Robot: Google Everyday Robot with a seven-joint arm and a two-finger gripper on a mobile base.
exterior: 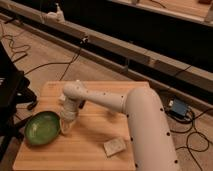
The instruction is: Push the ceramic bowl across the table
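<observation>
The ceramic bowl [42, 128], wide, shallow and glossy green, sits near the left edge of the light wooden table [92, 147]. My white arm reaches in from the right and bends down over the middle-left of the table. My gripper [65, 125] points down at the bowl's right rim, touching it or nearly so. A small whitish cup seen before is hidden behind the arm.
A small pale flat packet [115, 147] lies on the table toward the front right. A black chair [10, 92] stands left of the table. Cables [60, 62] run across the floor behind, and a blue box [177, 108] sits on the floor at right.
</observation>
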